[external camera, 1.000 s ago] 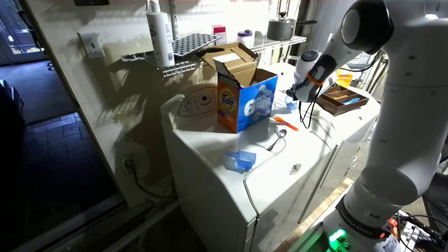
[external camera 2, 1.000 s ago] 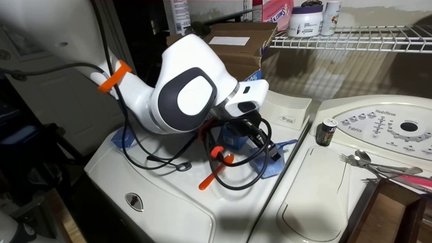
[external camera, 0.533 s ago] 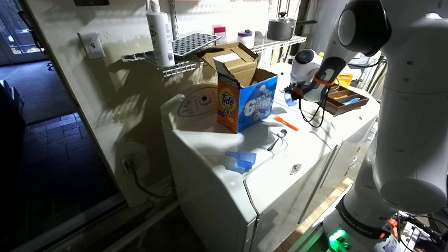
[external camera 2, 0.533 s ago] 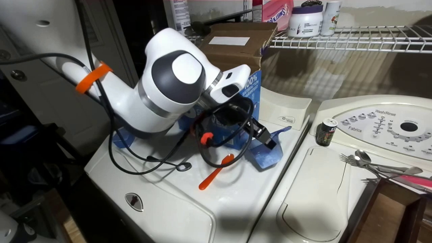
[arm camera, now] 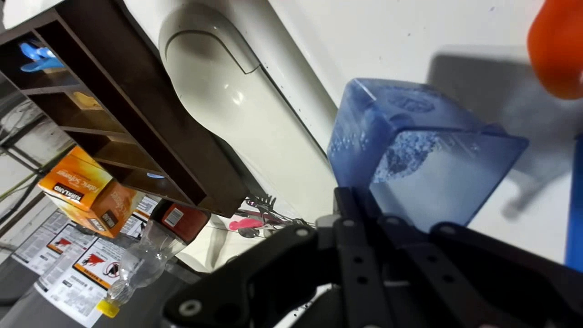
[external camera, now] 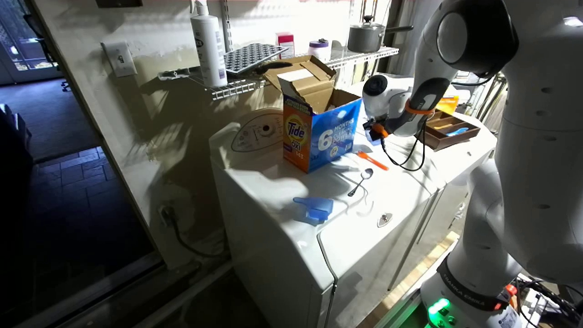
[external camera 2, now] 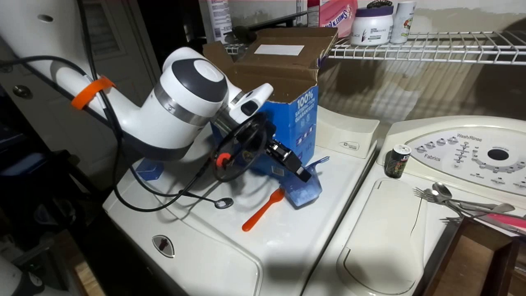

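My gripper [arm camera: 357, 196] is shut on the wall of a translucent blue scoop [arm camera: 364, 136], which holds some white and blue powder. In an exterior view the scoop [external camera 2: 302, 195] hangs tilted below the fingertips, its handle pointing up and away. An open Tide box [external camera 2: 302, 127] stands just behind the gripper. Close to the scoop lies an orange plastic utensil [external camera 2: 263, 209] on the white machine top. A metal spoon [external camera 2: 224, 203] with a little white on its bowl is farther off. Another blue scoop [external camera: 319, 208] sits near the machine's outer edge.
On the adjoining washer are a small dark can [external camera 2: 397, 161], a pile of cutlery [external camera 2: 446, 199] and a brown compartment tray [external camera: 439, 142]. A wire shelf [external camera 2: 427, 49] with bottles and jars runs along the wall. Loose black cable [external camera 2: 154, 209] loops beside the wrist.
My gripper has carried the scoop away from the seam between the machines, toward the box and the orange utensil. The wrist has turned and the arm has swung with it. The grip stays shut.
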Robot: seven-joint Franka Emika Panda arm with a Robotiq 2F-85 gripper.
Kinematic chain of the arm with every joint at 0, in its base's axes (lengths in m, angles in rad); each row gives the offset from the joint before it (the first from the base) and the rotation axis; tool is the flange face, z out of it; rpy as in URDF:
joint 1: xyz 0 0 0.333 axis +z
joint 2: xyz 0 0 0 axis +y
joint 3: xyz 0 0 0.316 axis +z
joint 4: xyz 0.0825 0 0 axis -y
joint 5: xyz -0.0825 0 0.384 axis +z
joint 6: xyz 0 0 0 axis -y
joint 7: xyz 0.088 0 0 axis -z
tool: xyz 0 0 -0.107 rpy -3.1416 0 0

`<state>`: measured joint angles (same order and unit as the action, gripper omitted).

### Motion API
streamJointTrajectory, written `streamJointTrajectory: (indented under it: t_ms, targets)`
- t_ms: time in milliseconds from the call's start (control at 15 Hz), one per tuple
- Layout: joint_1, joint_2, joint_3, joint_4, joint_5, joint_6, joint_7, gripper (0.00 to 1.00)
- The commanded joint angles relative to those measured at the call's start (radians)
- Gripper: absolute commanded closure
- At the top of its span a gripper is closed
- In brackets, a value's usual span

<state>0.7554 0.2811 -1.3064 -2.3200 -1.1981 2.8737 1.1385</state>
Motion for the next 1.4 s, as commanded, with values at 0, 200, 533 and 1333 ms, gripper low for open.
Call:
streamJointTrajectory:
  t_ms: [0, 200, 533, 1333]
  targets:
    - [0.141, 0.022, -0.101, -0.027, -0.12, -0.054, 0.154, 0.99]
    - [0.218, 0.029, -0.162, -0.045, -0.175, -0.073, 0.244, 0.99]
    - [0.211, 0.013, -0.16, -0.05, -0.137, -0.062, 0.208, 0.96]
    - [0.245, 0.071, -0.177, -0.04, -0.218, -0.055, 0.272, 0.99]
